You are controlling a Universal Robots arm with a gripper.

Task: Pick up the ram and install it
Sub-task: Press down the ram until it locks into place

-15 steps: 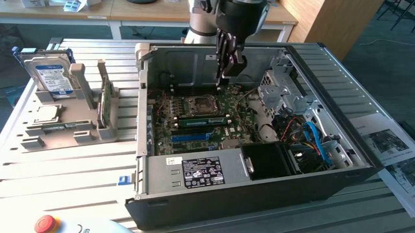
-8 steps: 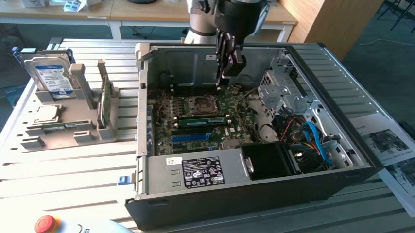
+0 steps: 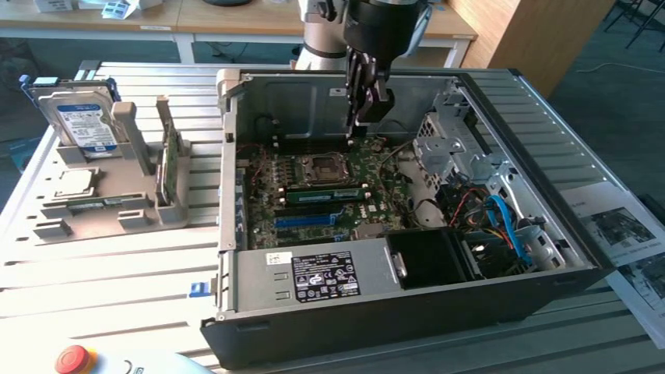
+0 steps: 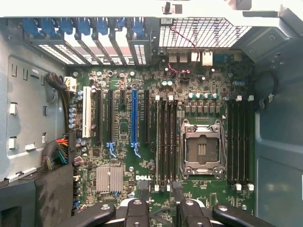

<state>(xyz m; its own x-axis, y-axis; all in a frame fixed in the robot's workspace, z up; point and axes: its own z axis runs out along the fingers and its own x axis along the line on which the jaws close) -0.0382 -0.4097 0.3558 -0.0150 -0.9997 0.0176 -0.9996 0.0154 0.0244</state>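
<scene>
- Claw [image 3: 366, 117] hangs in the upper middle of the exterior view, over the back of the open computer case [image 3: 395, 319]. Its fingers [image 4: 137, 213] are apart with nothing between them, just motherboard [image 4: 122, 135] underneath.
- Ram [image 3: 167, 170] is on the exterior view's left, standing on edge in a grey holder [image 3: 99, 222] on the tabletop [image 3: 104, 265]. It is outside the case and well apart from the claw.
- In the same holder we count one hard drive [image 3: 78, 121] upright and one processor chip [image 3: 75, 183] lying flat.
- The case's side wall stands between the holder and the motherboard. Cables [image 3: 504, 226] crowd the case's side toward the exterior view's right.
- On the board we count one empty processor socket [image 4: 201, 149] with memory slots [image 4: 168, 142] on both sides, one blue slot [image 4: 134, 118] and one white slot [image 4: 86, 118].
- Hard to make out: a green strip [image 3: 327, 195] sits in a slot just beside the socket, and we can't tell if it's another stick. The ram shows edge-on, so we can't read its label.
- Cut off in the exterior view: the arm at the top edge, one red button [image 3: 73, 360] at lower left, papers [image 3: 624, 234] at the right edge.
</scene>
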